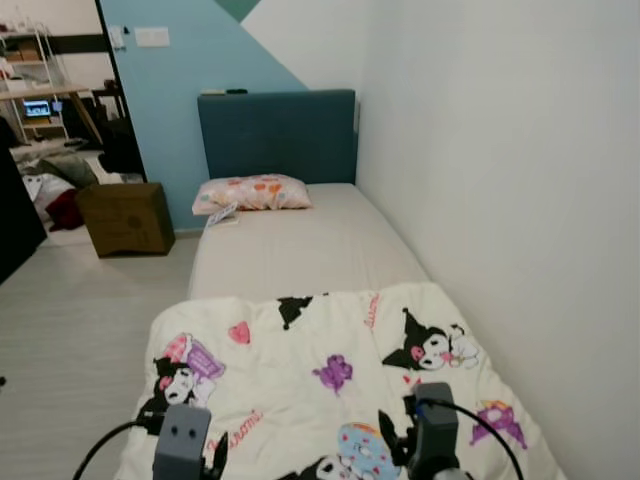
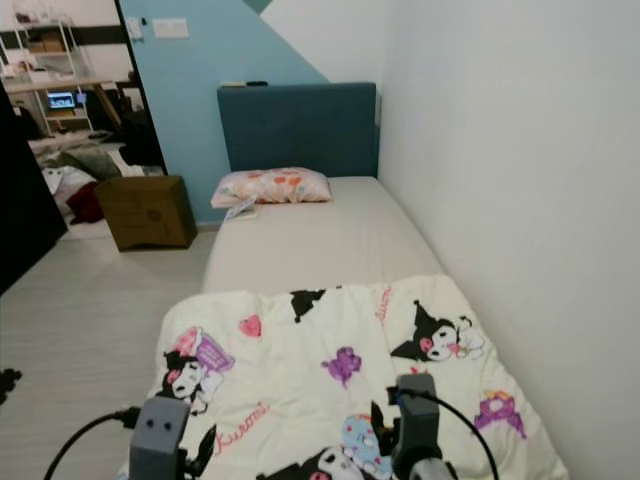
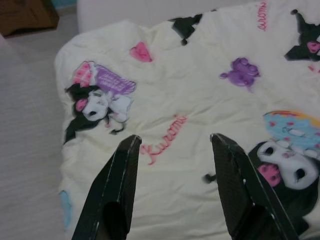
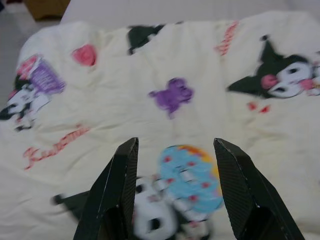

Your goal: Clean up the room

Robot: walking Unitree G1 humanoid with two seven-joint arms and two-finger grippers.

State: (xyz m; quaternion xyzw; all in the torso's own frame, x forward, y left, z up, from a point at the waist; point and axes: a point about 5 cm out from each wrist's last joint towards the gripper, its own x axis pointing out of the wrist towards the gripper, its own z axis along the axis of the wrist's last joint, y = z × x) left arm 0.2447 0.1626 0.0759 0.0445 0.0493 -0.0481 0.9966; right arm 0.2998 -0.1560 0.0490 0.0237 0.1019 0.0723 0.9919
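Left gripper (image 3: 172, 187): fingers spread, nothing held, hovering above blanket (image 1: 330, 380) near its left edge; printed cream cloth directly under and ahead of fingertips. Right gripper (image 4: 175, 192): likewise parted, empty, over blanket's middle, blue print between fingers. Blanket covers foot half of bed (image 1: 310, 240); its far edge lies ahead of both grippers, long axis running away toward pillow (image 1: 252, 193). Both arms about equally near; likely two-handed pull toward headboard (image 1: 277, 133).

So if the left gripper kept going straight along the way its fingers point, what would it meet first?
Most likely the cream cartoon-print quilt on the bed: the open left gripper points down at it, near the red script lettering. Nothing lies between, though the gap's depth is unclear.
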